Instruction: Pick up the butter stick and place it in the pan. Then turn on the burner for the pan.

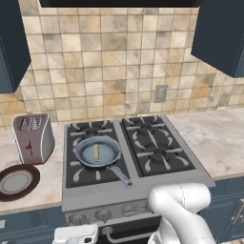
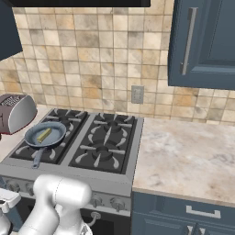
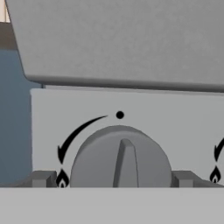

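The butter stick (image 1: 96, 152) (image 2: 44, 135) lies inside the pan (image 1: 108, 151) (image 2: 56, 132). The pan sits on the front-left burner (image 1: 79, 174) (image 2: 24, 152) with its handle pointing toward the stove's front edge. No flame shows at that burner. My gripper (image 3: 113, 178) is low in front of the stove's control panel. It is open, with one dark fingertip (image 3: 43, 178) on each side of a round grey knob (image 3: 120, 157) and a gap between tip and knob. The knob's ridge stands nearly upright under a black dot.
A toaster (image 1: 32, 138) and a dark-brown plate (image 1: 17, 182) stand on the counter left of the stove. More knobs (image 1: 128, 209) line the front panel. Marble counter (image 2: 183, 156) stretches to the right, with blue cabinets above and below.
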{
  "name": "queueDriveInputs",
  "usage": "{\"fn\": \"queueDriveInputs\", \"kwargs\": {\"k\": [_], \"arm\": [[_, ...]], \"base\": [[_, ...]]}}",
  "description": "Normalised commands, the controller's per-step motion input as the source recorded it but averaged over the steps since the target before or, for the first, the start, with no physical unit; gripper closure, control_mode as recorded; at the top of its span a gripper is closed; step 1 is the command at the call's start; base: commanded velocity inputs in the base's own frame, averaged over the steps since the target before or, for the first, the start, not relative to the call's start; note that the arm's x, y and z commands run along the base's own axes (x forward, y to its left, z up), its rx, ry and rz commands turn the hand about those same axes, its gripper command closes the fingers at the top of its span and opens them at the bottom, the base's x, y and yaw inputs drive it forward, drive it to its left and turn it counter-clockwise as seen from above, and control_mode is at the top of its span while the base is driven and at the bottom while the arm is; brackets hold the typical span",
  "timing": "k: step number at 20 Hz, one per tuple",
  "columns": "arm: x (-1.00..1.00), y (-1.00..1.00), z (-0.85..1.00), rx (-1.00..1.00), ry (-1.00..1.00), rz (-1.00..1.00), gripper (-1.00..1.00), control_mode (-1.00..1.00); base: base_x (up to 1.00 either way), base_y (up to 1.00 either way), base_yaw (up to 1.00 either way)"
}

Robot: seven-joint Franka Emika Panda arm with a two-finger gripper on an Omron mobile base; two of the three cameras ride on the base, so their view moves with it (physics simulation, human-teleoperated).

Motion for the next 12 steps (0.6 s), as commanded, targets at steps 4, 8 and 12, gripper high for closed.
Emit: {"fn": "queueDriveInputs", "kwargs": {"k": [4,8,12], "arm": [[0.30,0.00,0.00,0.00,0.00,0.00,-1.00,-1.00],[0.26,0.00,0.00,0.00,0.00,0.00,-1.00,-1.00],[0.16,-0.01,0.00,0.00,0.00,0.00,-1.00,-1.00]], "base": [[0.00,0.00,0.00],[0.00,0.00,0.00],[0.00,0.00,0.00]]}}
